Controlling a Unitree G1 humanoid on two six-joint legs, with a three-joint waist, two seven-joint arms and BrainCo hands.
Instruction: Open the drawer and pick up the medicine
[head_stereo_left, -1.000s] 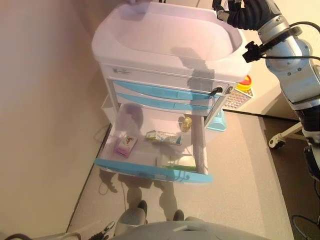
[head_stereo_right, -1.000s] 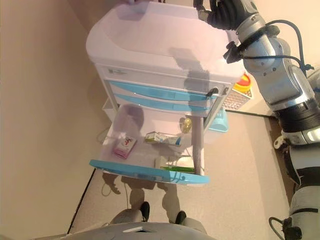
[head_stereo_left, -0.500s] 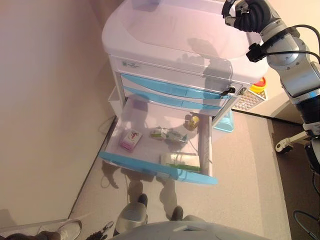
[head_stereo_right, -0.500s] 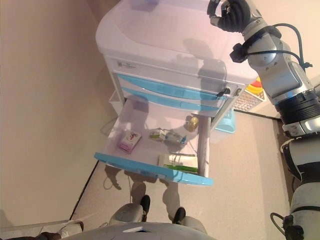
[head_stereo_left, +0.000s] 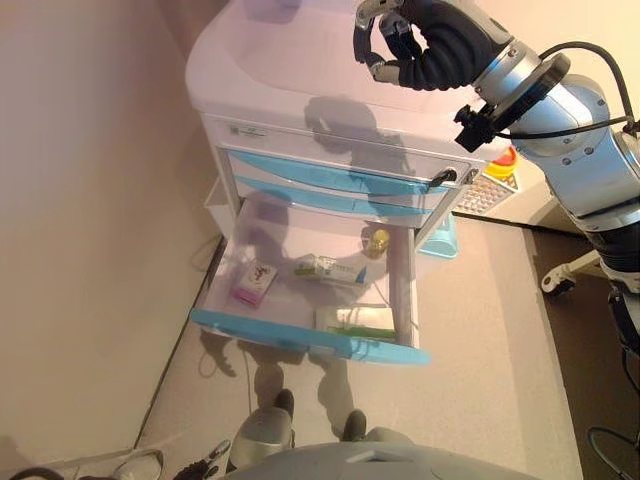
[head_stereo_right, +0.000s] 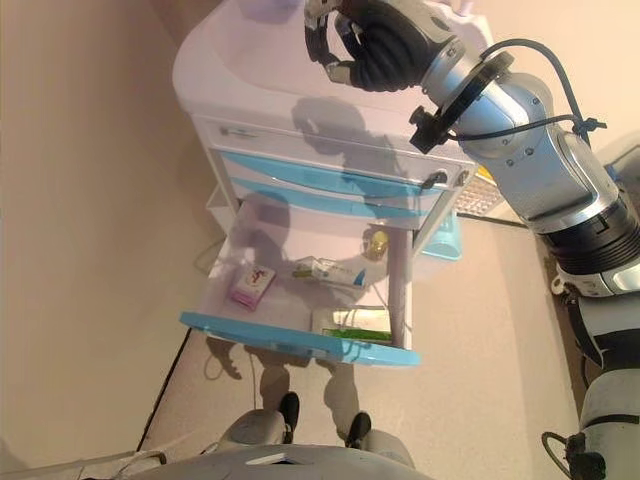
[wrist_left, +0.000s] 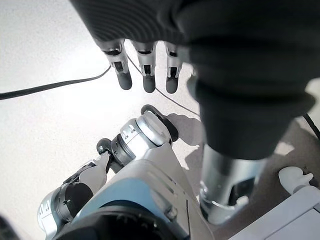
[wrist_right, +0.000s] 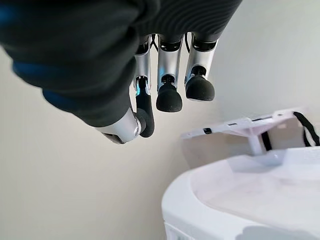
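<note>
Drawer (head_stereo_left: 300, 335) pulled out, medicine (head_stereo_left: 330, 270) exposed for picking. Right hand (head_stereo_left: 425, 45) held high above cart (head_stereo_left: 290, 70), fingers curled, empty. Left hand (wrist_left: 145, 70) hung low, fingers relaxed, empty.

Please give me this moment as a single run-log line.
drawer: open | medicine boxes: inside, untouched | right hand: above cart top, empty | left hand: idle, open

Right hand (head_stereo_left: 425, 45): dark ribbed cover, silver dark-tipped fingers; silver-grey arm, black cable. Left hand (wrist_left: 145, 60): identical finish.
</note>
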